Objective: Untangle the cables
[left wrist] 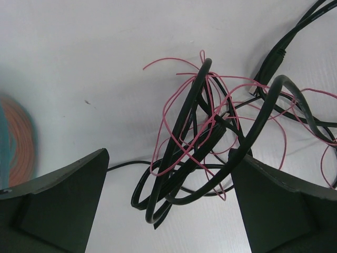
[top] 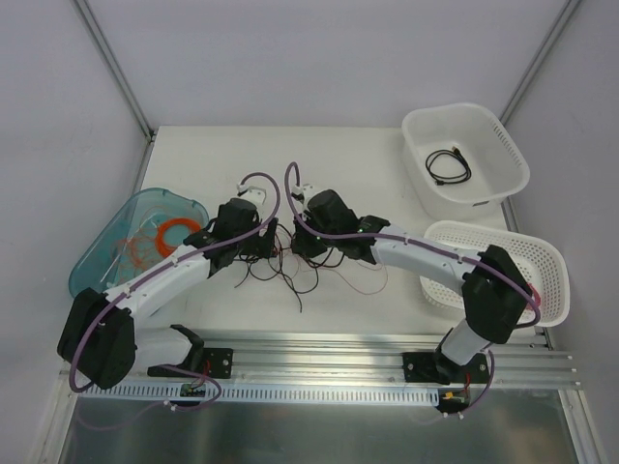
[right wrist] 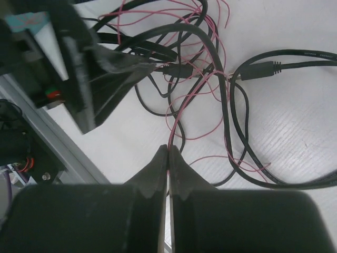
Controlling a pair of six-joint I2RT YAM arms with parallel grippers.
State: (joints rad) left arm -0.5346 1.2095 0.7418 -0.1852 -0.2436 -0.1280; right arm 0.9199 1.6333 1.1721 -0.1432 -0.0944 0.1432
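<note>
Nearest in the top view, our two arms are reaching out over the table. The left gripper and right gripper are meeting over the cables, which are lying between the two sets of jaws and spilling just below them. Well off to the right of the jaws, a basket is holding one black lead by itself. Off to the left, a blue tub is holding an orange coil.

In the left wrist view, our left gripper is standing with its jaws wide apart and gripping nothing. The cables are bunching between and just beyond the fingers, thick black loops threaded through by thin pink wire.

In the right wrist view, our right gripper is pressing its jaws together. A pink strand is running straight into the seam, so we are judging it clamped on that one strand of the cables. The rest is spreading beyond the tips, toward the left gripper.

We are judging the job as barely begun: perhaps one lead is sorted, but black and pink are interlaced at the knot. The pink wire needs drawing free and the black loops need parting.
</note>
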